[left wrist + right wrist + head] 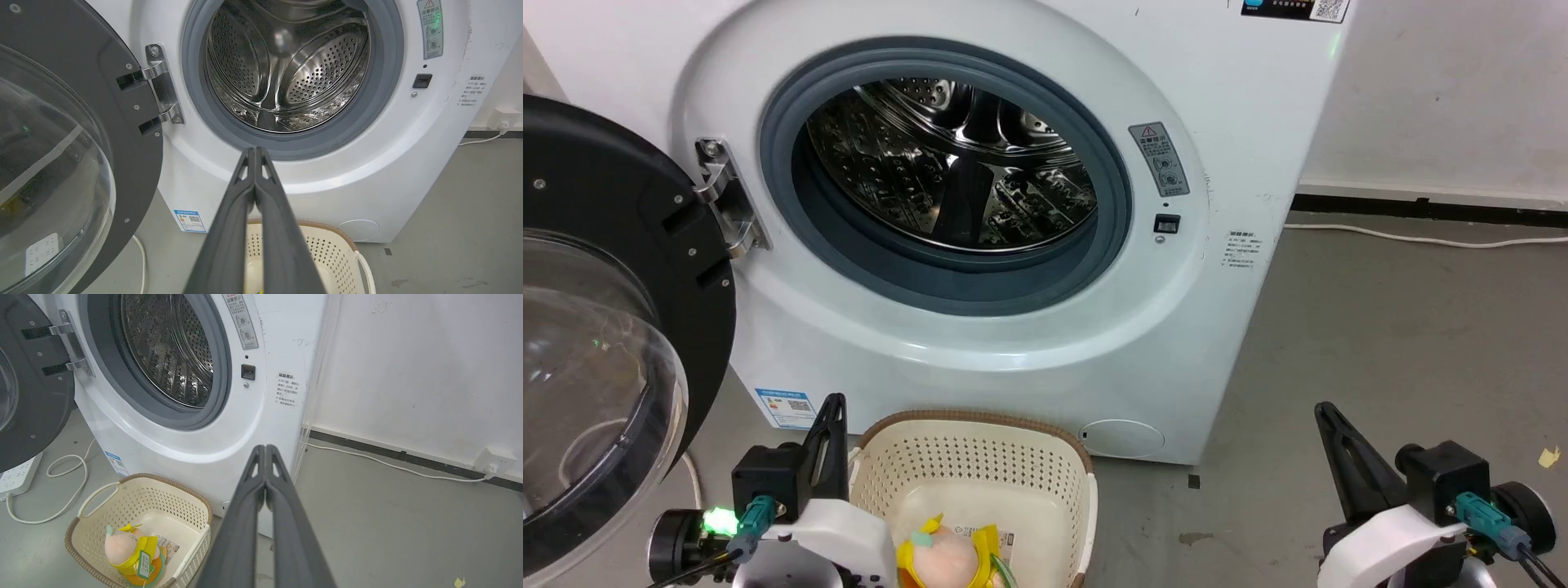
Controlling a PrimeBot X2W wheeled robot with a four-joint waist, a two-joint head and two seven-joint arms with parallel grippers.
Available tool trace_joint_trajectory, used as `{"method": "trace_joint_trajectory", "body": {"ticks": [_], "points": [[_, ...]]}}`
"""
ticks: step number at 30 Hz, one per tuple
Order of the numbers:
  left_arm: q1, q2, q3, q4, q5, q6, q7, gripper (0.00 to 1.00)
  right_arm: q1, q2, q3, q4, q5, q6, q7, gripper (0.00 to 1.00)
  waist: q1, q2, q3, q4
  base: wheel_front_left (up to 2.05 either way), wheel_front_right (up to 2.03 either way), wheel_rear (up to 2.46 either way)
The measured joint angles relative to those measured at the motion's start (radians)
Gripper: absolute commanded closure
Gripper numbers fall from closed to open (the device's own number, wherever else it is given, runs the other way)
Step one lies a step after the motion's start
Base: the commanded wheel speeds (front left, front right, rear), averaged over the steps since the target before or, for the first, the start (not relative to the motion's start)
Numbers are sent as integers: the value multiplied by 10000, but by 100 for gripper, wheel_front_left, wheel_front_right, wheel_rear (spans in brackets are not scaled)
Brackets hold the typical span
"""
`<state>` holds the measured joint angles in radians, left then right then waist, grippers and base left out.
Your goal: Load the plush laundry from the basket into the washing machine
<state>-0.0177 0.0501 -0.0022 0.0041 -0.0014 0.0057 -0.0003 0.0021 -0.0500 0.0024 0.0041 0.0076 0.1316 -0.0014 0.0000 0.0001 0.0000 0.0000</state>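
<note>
Jaws shut and empty on left gripper (833, 408) and right gripper (1327, 412). The plush laundry (947, 559) sits at the basket's (980, 420) near edge, just beside the nearer left gripper.

Cream perforated basket (163, 502), peach-and-yellow plush laundry (122, 549)
</note>
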Motion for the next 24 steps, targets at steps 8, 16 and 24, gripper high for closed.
{"method": "trace_joint_trajectory", "body": {"ticks": [8,16,24], "points": [[-4,0,-15,4,-2,4,0,0,0,0,10,4,6,0,-2,0,0,0,1,-1,0,0,0],[-7,0,-163,19,-8,42,-109,0,0,0,-105,6,113,0,-105,0,0,0,82,-21,0,0,0],[-48,6,-313,364,-77,42,-282,0,-12,0,-190,-33,242,0,-274,0,1,0,413,-115,0,0,0]]}}
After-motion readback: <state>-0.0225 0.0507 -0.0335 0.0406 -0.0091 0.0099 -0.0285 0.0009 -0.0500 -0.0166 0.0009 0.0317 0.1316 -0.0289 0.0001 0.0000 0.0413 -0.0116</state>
